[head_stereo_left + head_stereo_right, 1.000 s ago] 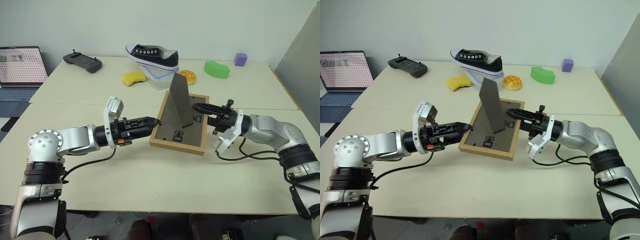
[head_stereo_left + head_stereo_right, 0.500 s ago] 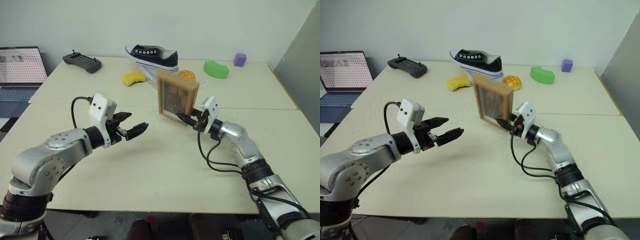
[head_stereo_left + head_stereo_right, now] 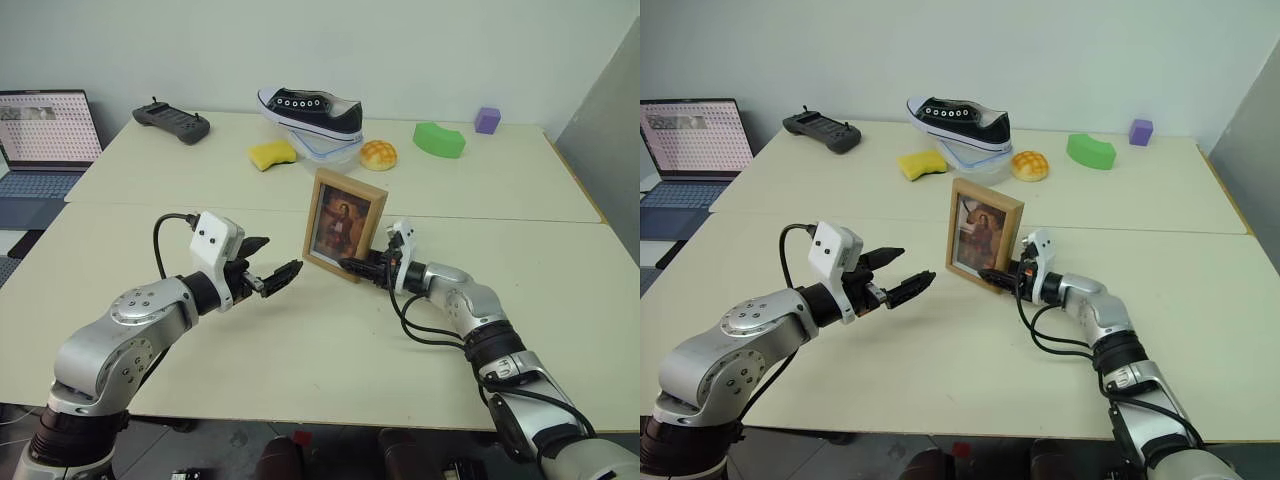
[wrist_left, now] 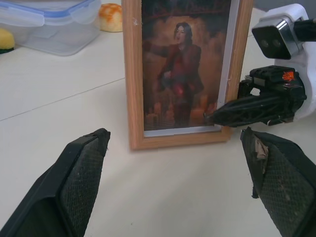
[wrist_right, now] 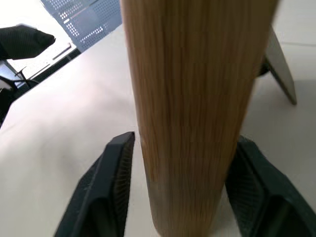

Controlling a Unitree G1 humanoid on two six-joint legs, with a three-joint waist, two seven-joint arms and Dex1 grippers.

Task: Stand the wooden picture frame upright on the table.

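The wooden picture frame (image 3: 345, 224) stands upright mid-table (image 3: 300, 350) near the seam, left gripper (image 3: 268, 281) spread wide and empty, right gripper (image 5: 180, 190) straddling its edge, jaws apparently loosening, so a careless withdrawal could clip the wood and topple it.

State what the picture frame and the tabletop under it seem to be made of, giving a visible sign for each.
The wooden picture frame: light wood, matte, judging by the long straight grain along its edge in the right wrist view. The table: probably laminate or painted board; it looks smooth, uniformly cream, without grain, with a seam across it.
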